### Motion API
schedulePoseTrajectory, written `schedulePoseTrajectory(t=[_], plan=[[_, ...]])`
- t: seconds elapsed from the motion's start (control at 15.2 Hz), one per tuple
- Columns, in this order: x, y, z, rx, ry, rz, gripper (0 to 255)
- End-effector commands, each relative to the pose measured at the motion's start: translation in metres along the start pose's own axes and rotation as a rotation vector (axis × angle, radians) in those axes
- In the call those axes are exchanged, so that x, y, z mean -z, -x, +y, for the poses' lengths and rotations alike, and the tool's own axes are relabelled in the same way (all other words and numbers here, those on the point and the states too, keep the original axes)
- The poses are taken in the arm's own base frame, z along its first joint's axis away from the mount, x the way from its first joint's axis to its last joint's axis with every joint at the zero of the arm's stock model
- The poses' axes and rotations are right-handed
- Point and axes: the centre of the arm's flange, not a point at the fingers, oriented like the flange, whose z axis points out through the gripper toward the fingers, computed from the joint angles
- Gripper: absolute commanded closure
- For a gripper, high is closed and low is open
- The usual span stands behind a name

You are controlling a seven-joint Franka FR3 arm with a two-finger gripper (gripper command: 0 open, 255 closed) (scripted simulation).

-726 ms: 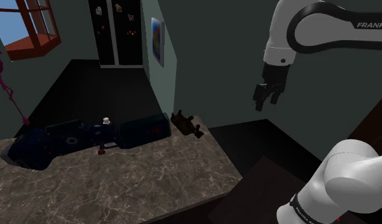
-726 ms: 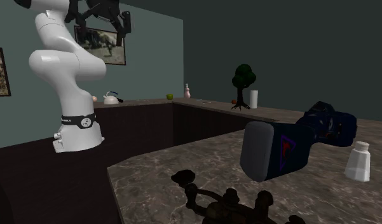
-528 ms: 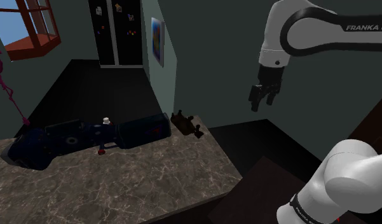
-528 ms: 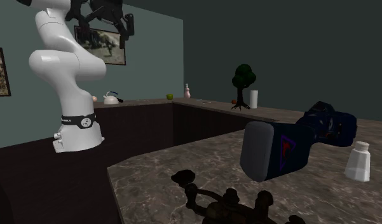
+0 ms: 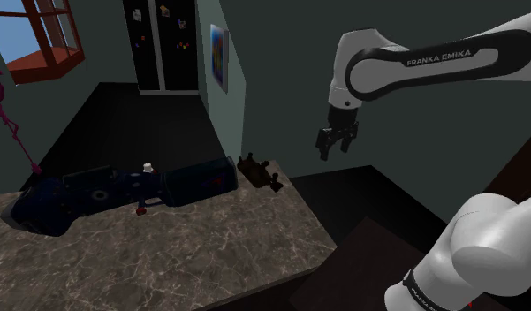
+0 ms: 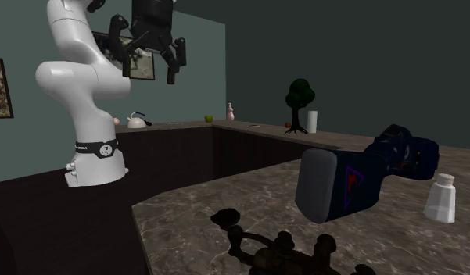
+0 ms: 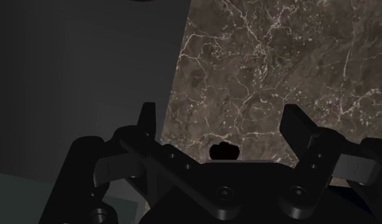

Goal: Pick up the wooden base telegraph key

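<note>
The telegraph key [image 5: 260, 172], dark brown with black fittings, sits at the far right corner of the marble counter [image 5: 193, 247] in the shoulder view. In the second exterior view the telegraph key [image 6: 276, 250] lies near the bottom edge as a dark shape. My gripper [image 5: 332, 150] hangs open in the air, above the key and to its right in the shoulder view, off the counter's edge. High by the arm, the gripper [image 6: 151, 70] has its fingers spread. Between the open fingers of the gripper [image 7: 222, 124], a dark lump of the key [image 7: 224, 151] shows just above the hand.
A long dark blue device [image 5: 122, 188] lies across the counter's back, close to the key, with a small white bottle [image 5: 148, 166] by it. A grey-green wall corner [image 5: 232, 97] rises right behind the key. The dark floor drops away beside the counter edge [image 7: 173, 95].
The arm has swung toward the shoulder view's left and the gripper has come lower, nearer the key. The fingers stay open.
</note>
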Motion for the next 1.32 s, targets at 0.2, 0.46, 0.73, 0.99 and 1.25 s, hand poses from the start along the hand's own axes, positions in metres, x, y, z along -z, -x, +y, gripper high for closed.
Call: schedulePoseTrajectory(t=[0.2,0.46,0.73,0.99,1.25], plan=[[-0.034,-0.056,-0.010,-0.007,-0.009,0.016,0],[-0.061,-0.099,-0.018,-0.013,-0.016,0.027,0],[-0.088,-0.142,-0.025,-0.018,-0.024,0.037,0],[-0.114,-0.186,-0.033,-0.024,-0.031,0.048,0],[-0.139,-0.229,-0.040,-0.029,-0.038,0.059,0]])
